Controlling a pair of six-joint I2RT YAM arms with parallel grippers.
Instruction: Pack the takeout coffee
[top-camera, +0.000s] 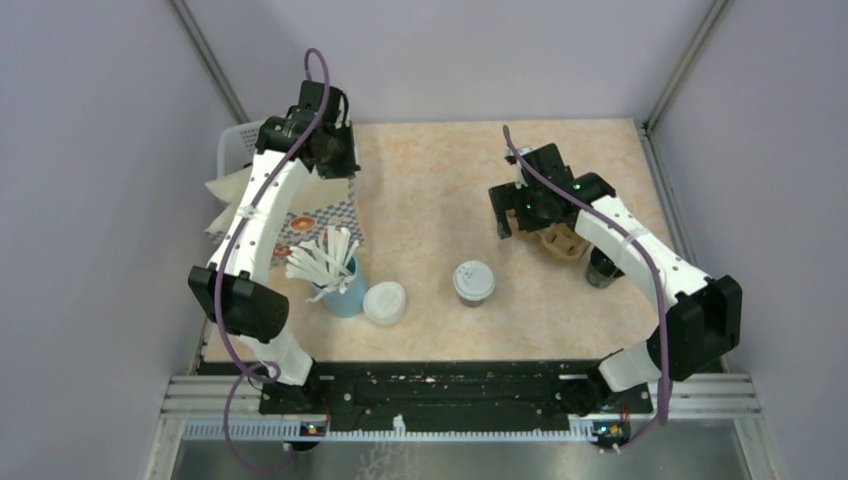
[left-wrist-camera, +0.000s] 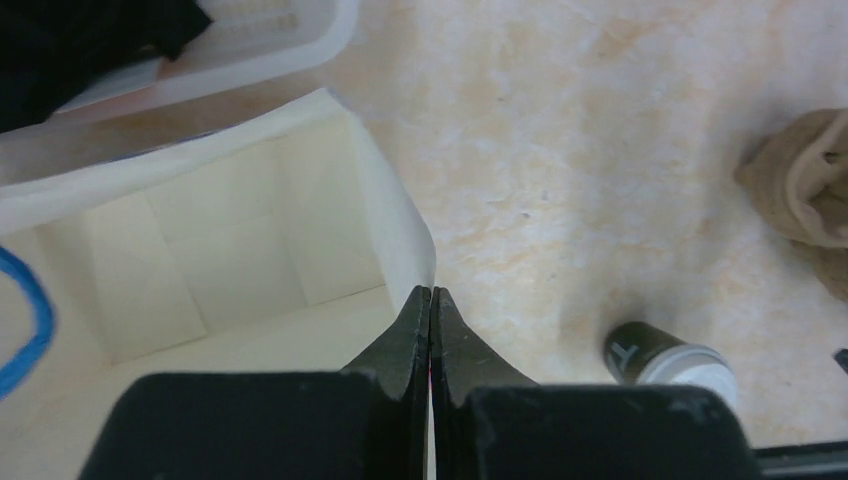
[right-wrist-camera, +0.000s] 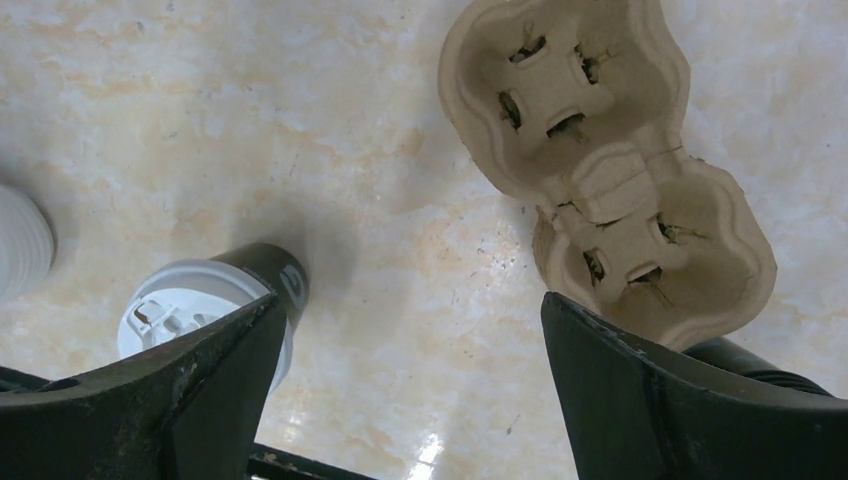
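Mid-table, takeout coffee (top-camera: 473, 283) stands upright; left jaws pinch bag (left-wrist-camera: 200, 250), right jaws wide.

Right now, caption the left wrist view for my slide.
Left gripper pinches the rim of the open white paper bag; the lidded takeout coffee stands apart on the table.

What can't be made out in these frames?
- Lidless black cup: top view, the right arm covers a small part of it.
- Basket contents: left wrist view, cut off by the frame edge; only a dark shape shows.
- Left hand: shut at the paper bag rim; its fingers hide whether paper is pinched.
- White object, right wrist view: cut off at the left edge; unidentifiable.
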